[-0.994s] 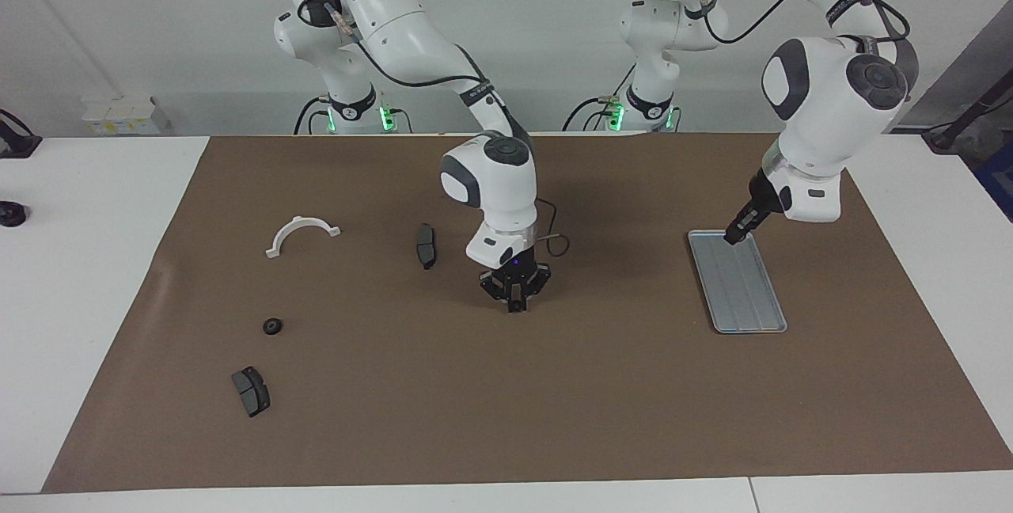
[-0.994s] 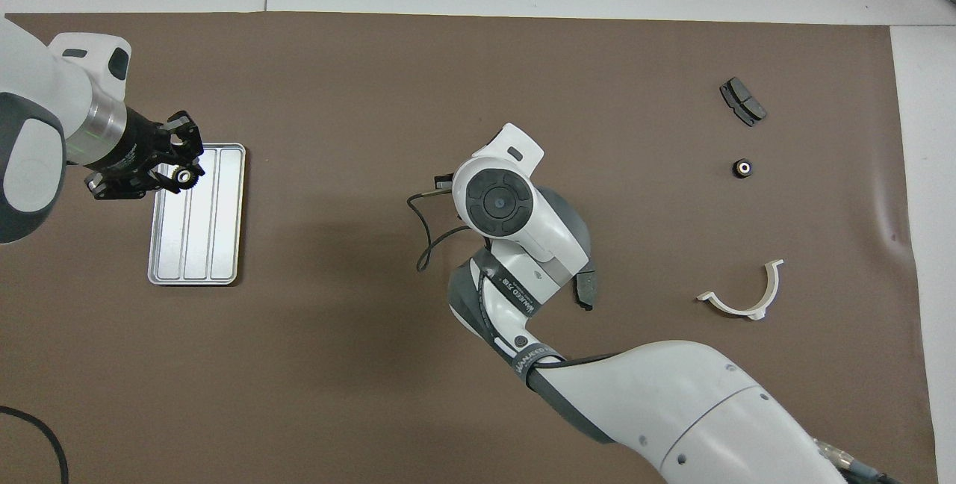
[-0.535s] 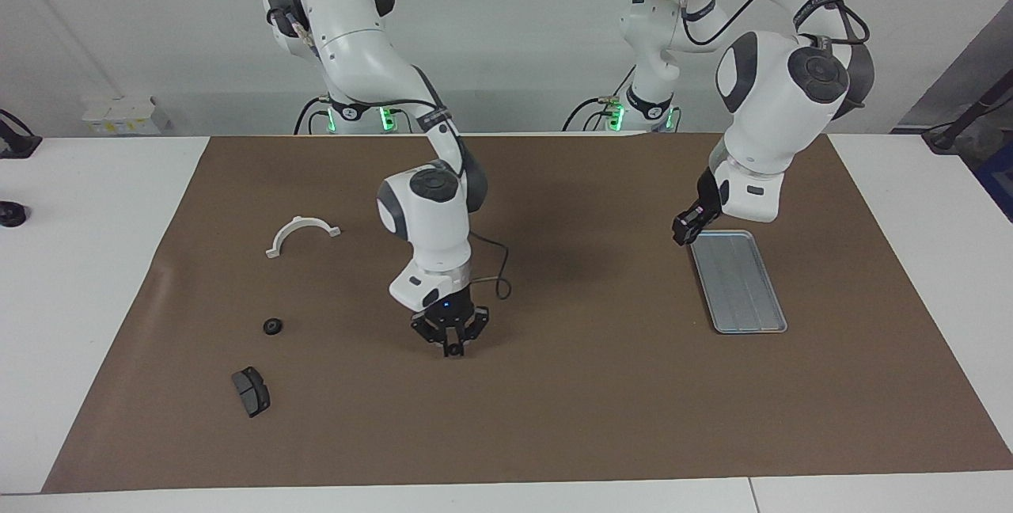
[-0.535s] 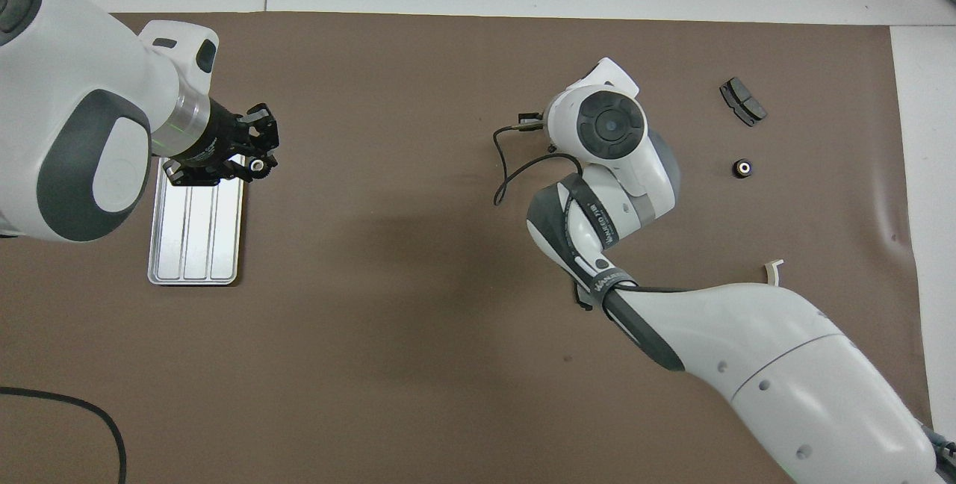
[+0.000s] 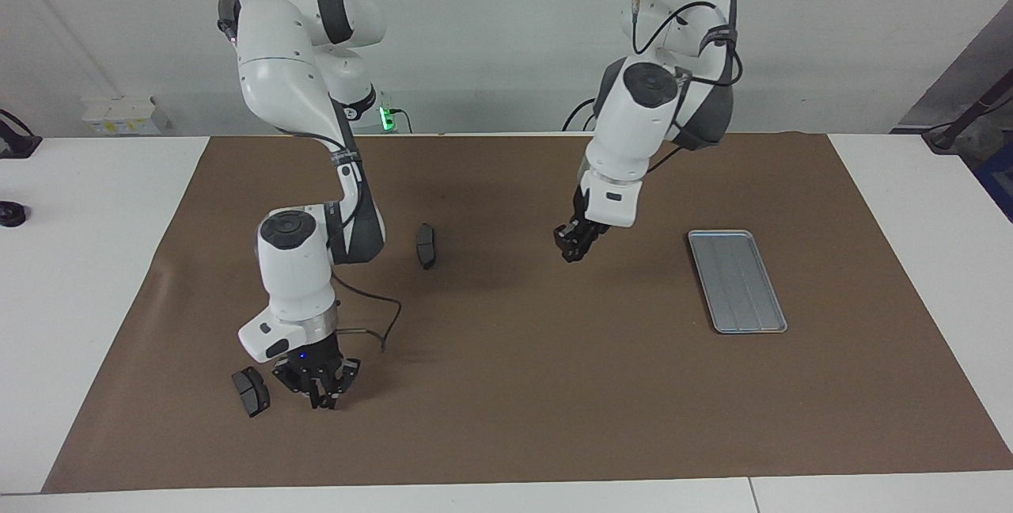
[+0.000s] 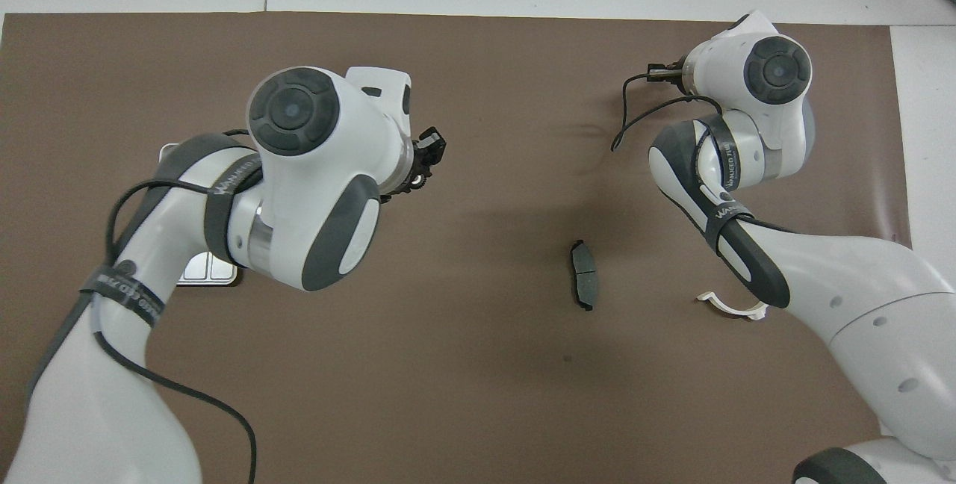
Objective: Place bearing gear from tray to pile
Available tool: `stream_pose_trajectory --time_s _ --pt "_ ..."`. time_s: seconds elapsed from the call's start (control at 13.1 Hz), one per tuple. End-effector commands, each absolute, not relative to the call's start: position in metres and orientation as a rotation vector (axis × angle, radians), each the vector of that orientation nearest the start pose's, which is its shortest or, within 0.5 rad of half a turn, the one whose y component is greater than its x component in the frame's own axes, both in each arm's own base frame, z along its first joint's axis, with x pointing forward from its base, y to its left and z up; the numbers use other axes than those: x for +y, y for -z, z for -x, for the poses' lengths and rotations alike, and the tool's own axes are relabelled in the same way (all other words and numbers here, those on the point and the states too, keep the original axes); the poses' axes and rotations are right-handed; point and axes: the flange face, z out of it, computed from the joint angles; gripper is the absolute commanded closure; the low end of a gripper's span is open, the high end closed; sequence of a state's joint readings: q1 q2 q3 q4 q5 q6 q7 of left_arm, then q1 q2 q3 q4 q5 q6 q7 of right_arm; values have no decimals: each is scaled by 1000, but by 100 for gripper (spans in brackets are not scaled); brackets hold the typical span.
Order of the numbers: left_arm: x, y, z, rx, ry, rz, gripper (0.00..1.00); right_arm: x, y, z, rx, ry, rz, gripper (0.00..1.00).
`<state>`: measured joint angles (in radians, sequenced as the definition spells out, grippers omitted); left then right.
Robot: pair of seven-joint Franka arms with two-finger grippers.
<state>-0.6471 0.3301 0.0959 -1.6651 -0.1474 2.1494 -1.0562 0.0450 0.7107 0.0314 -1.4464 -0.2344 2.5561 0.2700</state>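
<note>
The tray (image 5: 737,281) lies flat toward the left arm's end of the surface (image 5: 554,386), its long axis running from the robots outward, slightly skewed. The left claw (image 5: 571,245) hangs over bare mat mid-surface, closed on the small bearing gear (image 6: 415,184). The right claw (image 5: 318,393) sits low just beside a dark brake pad (image 5: 251,391); its spread I cannot tell.

tray (image 6: 196,275) mostly under left arm
</note>
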Motion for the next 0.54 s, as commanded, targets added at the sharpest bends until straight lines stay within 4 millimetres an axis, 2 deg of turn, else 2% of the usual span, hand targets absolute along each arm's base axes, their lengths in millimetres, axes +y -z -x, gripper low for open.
stream_pose_trajectory --time_s 0.0,0.08,0.15,0.23,0.31,0.38,0.46 --pt "-419 -371 -564 -1005 148 3150 100 31 -309 -764 40 688 3132 86" --pt "-422 -369 -566 -1024 189 3167 100 29 -309 -764 53 686 3127 78" --pt "-423 -367 -566 -1032 194 3177 100 29 -310 -764 68 685 3118 66" --pt "-424 -360 -567 -1034 200 3181 100 30 -310 -764 74 684 3115 46" --pt "-427 -349 -561 -1031 224 3198 100 33 -309 -764 71 680 3116 20" --pt "-429 -344 -559 -1041 252 3219 100 36 -310 -764 70 681 3112 13" --pt "-424 -344 -564 -1081 256 3225 100 42 -309 -763 74 675 3102 12"
